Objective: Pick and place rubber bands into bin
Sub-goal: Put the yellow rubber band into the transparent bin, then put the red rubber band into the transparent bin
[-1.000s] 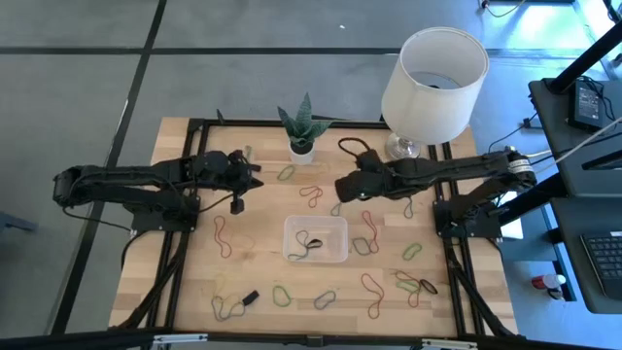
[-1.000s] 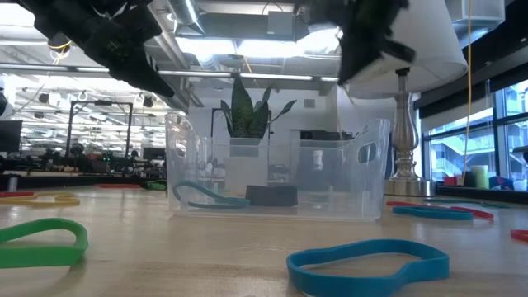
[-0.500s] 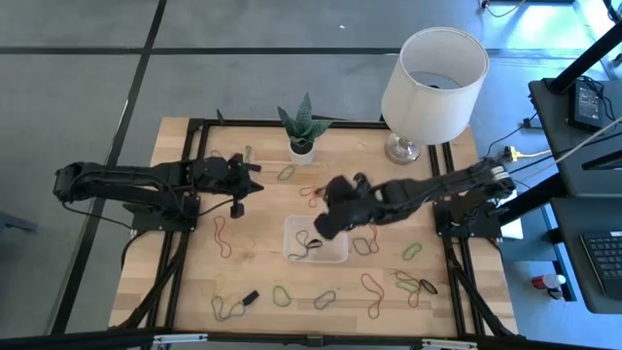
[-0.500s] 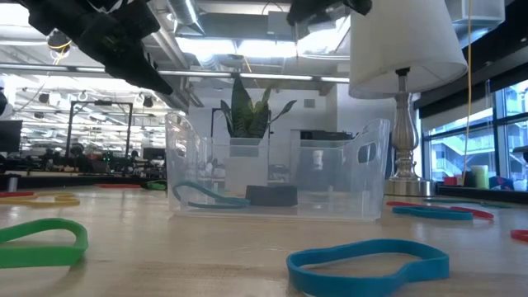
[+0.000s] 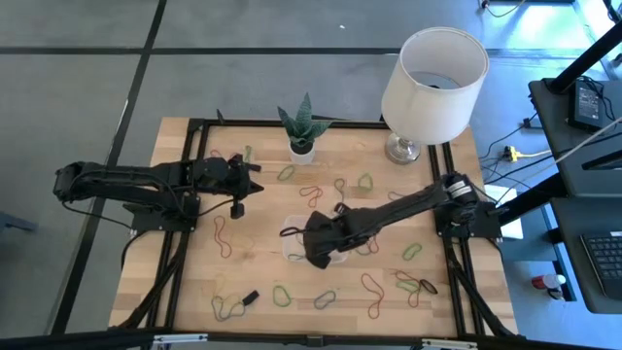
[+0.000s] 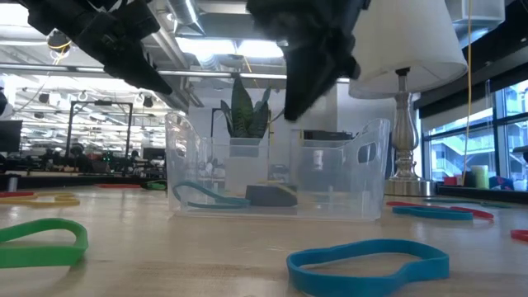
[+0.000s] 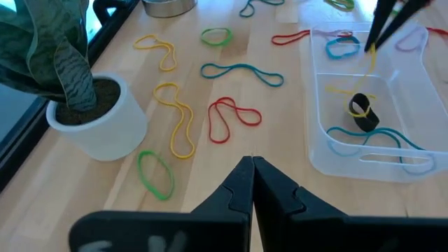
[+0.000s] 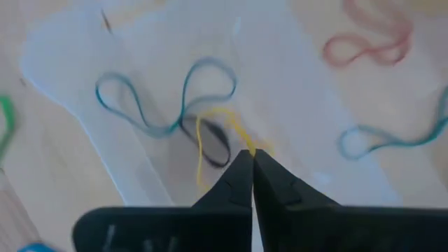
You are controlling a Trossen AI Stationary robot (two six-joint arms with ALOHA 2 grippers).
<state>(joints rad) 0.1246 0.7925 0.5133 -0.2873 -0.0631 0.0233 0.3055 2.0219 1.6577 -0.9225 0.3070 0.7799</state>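
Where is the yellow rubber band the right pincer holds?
The yellow rubber band hangs from the shut right pincer above the bin, mid-table in the high view, over a teal band already inside.

My right claw (image 8: 252,159) is black, pinching a yellow band (image 8: 210,136). The clear bin (image 7: 413,91) contains teal (image 7: 371,140) and black (image 7: 360,108) bands. The plant (image 7: 42,49) has green-striped leaves in a white pot (image 7: 105,129).
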